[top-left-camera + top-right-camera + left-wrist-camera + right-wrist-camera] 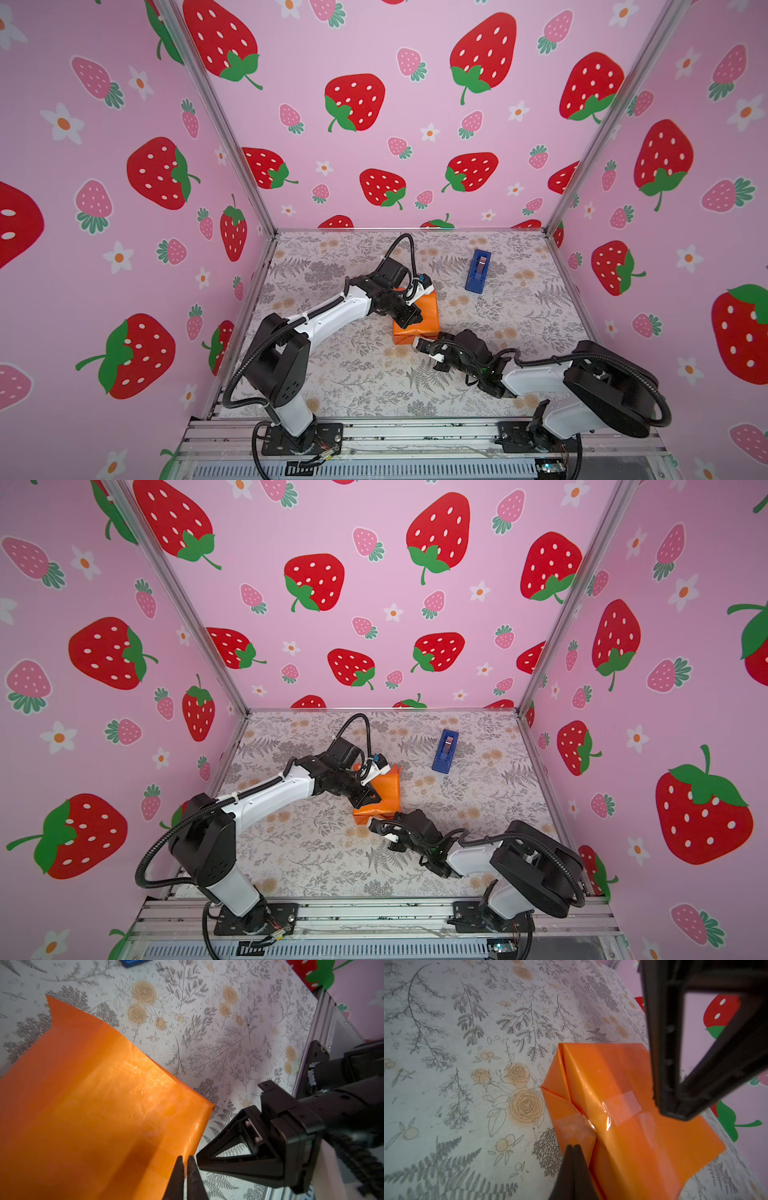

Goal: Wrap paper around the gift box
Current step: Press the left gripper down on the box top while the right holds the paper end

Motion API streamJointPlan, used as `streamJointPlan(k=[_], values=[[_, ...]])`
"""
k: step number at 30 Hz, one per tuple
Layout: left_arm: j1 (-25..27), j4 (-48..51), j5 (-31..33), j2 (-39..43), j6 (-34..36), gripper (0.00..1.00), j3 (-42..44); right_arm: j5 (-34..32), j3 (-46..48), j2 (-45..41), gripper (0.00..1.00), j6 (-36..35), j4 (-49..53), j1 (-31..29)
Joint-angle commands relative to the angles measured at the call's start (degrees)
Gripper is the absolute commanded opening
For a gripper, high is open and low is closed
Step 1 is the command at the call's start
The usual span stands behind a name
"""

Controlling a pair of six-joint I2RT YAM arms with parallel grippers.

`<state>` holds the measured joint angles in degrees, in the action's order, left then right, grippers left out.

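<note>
Gift box: hidden inside orange paper [430,316], centre of floral table [332,374].
Left gripper [184,1164]: shut at the paper's edge; we cannot tell whether it grips.
Right gripper [573,1148]: shut, empty, pressing the taped end [623,1107].
We recommend steady pressure and sharp creases.

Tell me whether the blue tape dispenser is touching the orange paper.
Apart. Both top views show bare table between the tape dispenser and the paper.
</note>
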<state>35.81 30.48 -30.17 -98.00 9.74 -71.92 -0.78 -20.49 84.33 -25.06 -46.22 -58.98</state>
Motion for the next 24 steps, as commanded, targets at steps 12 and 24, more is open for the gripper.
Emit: streamJointPlan(k=[12,24], values=[[-1.7,7.2,-3.6,-2.6,2.2,0.0,-3.6,1.4,-2.6,4.0,0.0,-0.4,-3.7,-0.3],[-2.3,7.5,-6.2,-4.4,2.5,0.0,-4.2,0.5,-3.3,5.0,0.0,-0.3,-4.4,-0.3]])
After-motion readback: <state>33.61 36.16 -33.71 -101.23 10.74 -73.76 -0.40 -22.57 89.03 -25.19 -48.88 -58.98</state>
